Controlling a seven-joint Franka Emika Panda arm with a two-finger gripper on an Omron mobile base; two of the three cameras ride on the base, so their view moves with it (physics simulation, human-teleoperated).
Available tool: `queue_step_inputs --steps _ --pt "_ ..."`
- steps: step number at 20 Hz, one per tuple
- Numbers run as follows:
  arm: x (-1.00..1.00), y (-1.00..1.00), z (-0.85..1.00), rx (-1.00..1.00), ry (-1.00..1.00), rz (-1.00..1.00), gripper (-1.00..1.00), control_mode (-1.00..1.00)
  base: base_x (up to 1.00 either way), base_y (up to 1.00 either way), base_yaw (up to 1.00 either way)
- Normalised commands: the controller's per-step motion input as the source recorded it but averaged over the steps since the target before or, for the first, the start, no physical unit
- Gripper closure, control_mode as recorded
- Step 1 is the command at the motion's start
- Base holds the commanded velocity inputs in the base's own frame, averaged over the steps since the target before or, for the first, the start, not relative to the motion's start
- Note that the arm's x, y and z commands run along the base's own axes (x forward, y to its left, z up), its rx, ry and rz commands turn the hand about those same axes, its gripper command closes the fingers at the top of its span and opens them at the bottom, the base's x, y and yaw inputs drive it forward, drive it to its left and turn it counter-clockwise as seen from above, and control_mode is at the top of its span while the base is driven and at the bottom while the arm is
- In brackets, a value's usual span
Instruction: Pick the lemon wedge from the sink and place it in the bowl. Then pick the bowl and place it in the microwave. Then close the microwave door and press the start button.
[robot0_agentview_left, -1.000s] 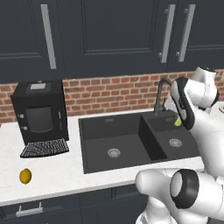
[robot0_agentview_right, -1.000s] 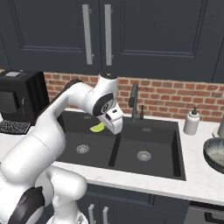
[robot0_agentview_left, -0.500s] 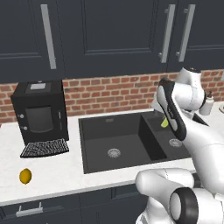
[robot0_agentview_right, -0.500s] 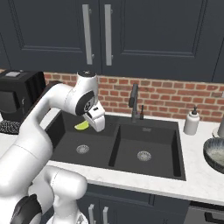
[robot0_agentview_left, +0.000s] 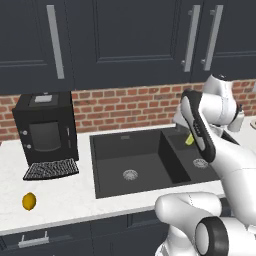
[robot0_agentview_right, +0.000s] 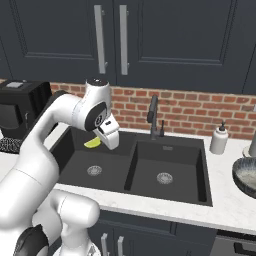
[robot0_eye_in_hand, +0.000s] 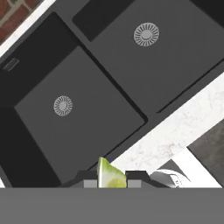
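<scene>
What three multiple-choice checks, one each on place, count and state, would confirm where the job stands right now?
1. Where is the lemon wedge?
A. on a basin floor of the sink
B. between the fingers of the gripper, above the sink
C. in the bowl

2. How many round silver drains show in the sink?
A. one
B. two
C. three

3. What state is the gripper in?
A. open and empty
B. shut on the whole lemon
C. shut on the lemon wedge

Answers: 1 B, the hand view shows the wedge between the finger tips, over the basins. 2 B, one drain per basin. 3 C, the fingers flank the wedge; the whole lemon lies on the counter.
</scene>
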Motion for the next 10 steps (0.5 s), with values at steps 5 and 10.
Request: queue_step_inputs --steps 5,10 --pt "0.00 0.00 0.00 0.00 0.00 0.00 1.00 1.00 -0.16 -0.61 0.00" --pt "0.00 0.00 0.00 0.00 0.00 0.00 1.00 1.00 -0.34 -0.97 0.00"
